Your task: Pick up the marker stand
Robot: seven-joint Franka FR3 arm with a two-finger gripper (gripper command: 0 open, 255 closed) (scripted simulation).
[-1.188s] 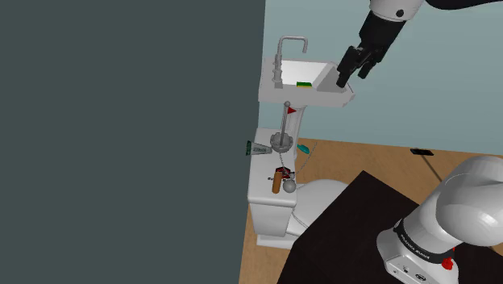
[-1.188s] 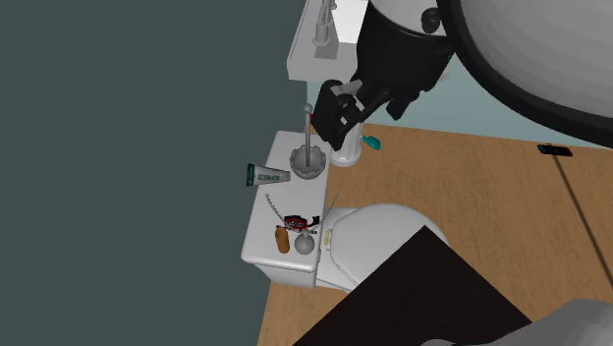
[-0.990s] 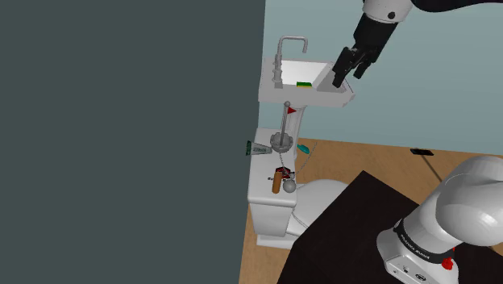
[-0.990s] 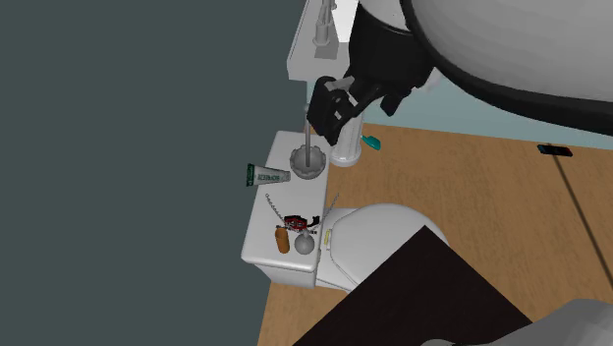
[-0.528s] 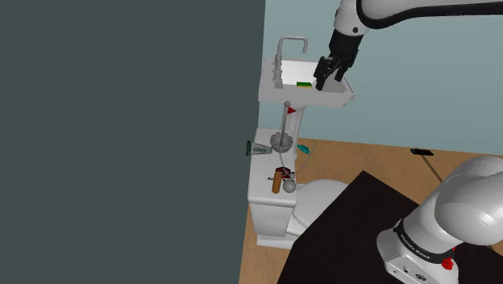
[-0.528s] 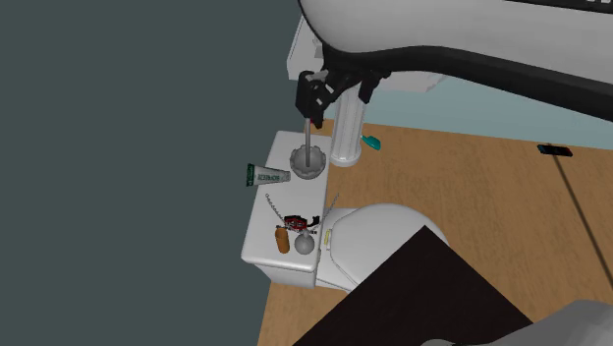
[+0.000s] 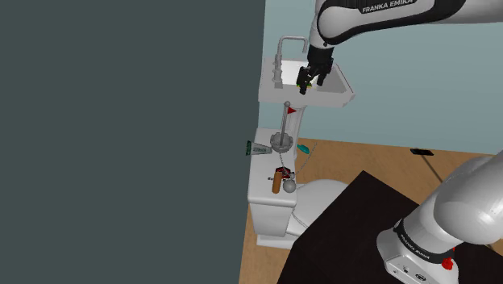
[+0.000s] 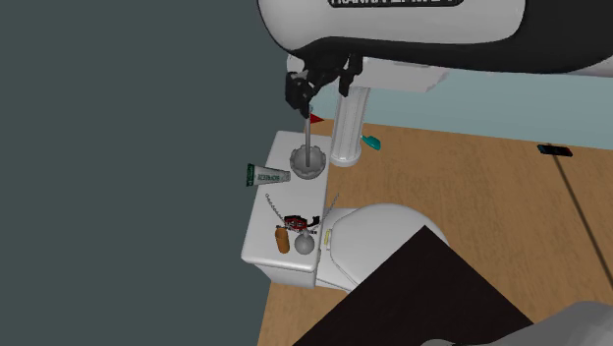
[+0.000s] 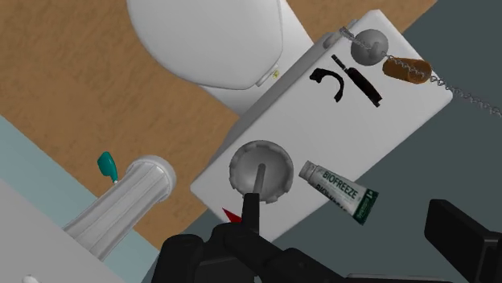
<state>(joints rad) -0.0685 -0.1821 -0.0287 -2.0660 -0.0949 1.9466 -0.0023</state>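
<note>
The marker stand (image 7: 280, 143) is a grey round base with a thin upright pole and a small red flag near the top. It stands on the white toilet tank (image 7: 262, 187) under the sink. The second exterior view has the marker stand (image 8: 307, 161) directly below my black gripper (image 8: 305, 88). From the shoulder camera, the gripper (image 7: 310, 78) hangs over the sink basin, well above the stand. Looking down along the gripper (image 9: 318, 235), the marker stand (image 9: 261, 169) is beneath the hand, its pole pointing up at it. The fingers (image 9: 462, 237) are open and hold nothing.
A white pedestal sink (image 7: 318, 98) with a faucet (image 7: 284, 48) juts out above the tank. On the tank lie a toothpaste tube (image 9: 339, 191), a grey ball (image 9: 371, 45) on a chain, a brown piece (image 9: 406, 70) and black bits (image 9: 342, 80). A dark wall (image 7: 121, 137) borders the shoulder view's left.
The arm has swung toward the shoulder view's left, carrying the gripper from the sink's right rim to over the basin, above the stand's pole. The stand has not moved.
</note>
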